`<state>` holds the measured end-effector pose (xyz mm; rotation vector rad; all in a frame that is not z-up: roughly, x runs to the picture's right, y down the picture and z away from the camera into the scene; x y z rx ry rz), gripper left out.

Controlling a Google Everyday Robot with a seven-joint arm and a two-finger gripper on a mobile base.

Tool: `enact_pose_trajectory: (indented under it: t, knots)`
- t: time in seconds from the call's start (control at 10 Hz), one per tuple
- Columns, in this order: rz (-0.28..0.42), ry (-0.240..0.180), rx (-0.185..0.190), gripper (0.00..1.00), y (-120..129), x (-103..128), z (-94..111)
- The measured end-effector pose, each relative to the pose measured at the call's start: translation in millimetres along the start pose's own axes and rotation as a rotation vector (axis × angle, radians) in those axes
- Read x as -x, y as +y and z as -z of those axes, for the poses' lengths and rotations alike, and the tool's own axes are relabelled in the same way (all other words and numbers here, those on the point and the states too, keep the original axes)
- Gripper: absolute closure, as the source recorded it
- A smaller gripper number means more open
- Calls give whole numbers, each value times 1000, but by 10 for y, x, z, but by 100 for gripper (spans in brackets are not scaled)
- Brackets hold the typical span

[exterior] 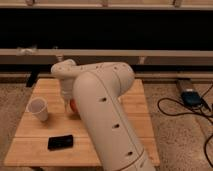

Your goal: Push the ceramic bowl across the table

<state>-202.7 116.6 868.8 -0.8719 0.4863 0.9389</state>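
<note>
Mid-frame, the gripper (68, 102) hangs down beside what seems the ceramic bowl (73, 105), mostly hidden, on the table (30, 137).

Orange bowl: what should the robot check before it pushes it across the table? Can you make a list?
1. Ceramic bowl in sight: not ok, only a small orange edge shows beside the arm.
2. Gripper near the bowl: ok, it hangs down right next to that orange edge.
3. Gripper touching the bowl: cannot tell, the arm hides the contact.
4. White cup apart from the bowl: ok, it stands to the left with a gap.
5. Black object out of the way: ok, it lies near the front edge.
6. Room on the table: cannot tell, the arm covers much of it.
</note>
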Motion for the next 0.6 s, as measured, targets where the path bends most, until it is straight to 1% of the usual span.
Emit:
enact_pose_trajectory:
  t: [0.1,0.4,0.6]
  knots:
    - [-4,-1,0,20,-32,-7,3]
    - [0,-1,0,20,0,2,4]
    - [-4,-1,0,20,-27,-6,3]
